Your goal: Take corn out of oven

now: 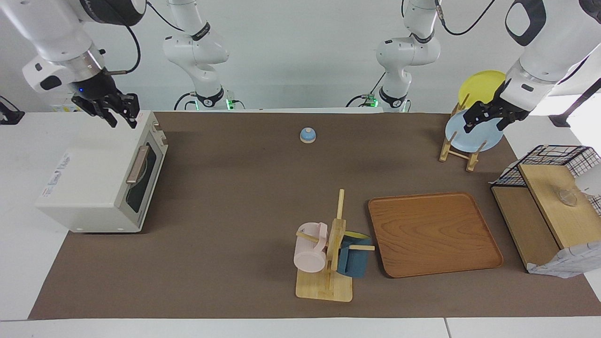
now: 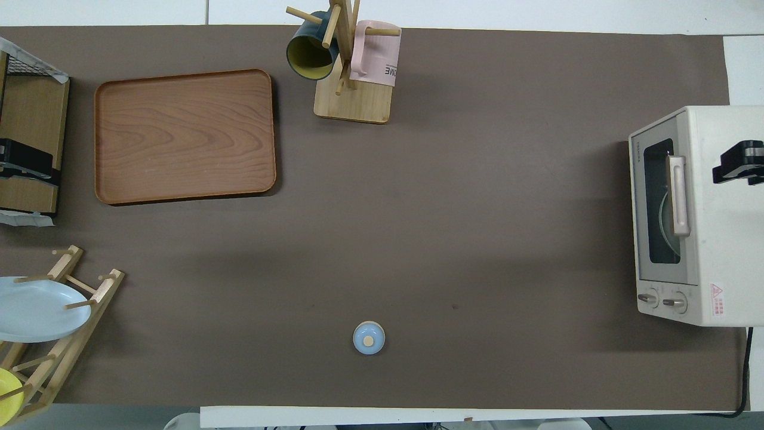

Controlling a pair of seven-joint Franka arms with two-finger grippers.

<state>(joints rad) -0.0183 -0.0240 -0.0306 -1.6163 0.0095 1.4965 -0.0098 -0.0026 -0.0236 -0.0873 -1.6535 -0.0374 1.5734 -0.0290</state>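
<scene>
The cream-white oven [image 1: 89,173] stands at the right arm's end of the table, also in the overhead view [image 2: 716,251]. Its dark glass door is shut, with the tan handle [image 1: 137,164] across it. A pale round shape shows through the glass [image 2: 664,224]. The corn is hidden. My right gripper [image 1: 123,118] hangs open and empty over the oven's top; the overhead view shows it too [image 2: 737,162]. My left gripper [image 1: 486,121] waits open and empty in the air over the wire basket.
A wooden dish rack [image 1: 458,150] holds a light blue plate [image 1: 474,136] and a yellow plate [image 1: 481,84]. A wooden tray [image 1: 434,233], a mug tree [image 1: 328,253] with pink and blue mugs, a small blue knob [image 1: 307,135] and a wire basket with wooden boards [image 1: 547,197] are also there.
</scene>
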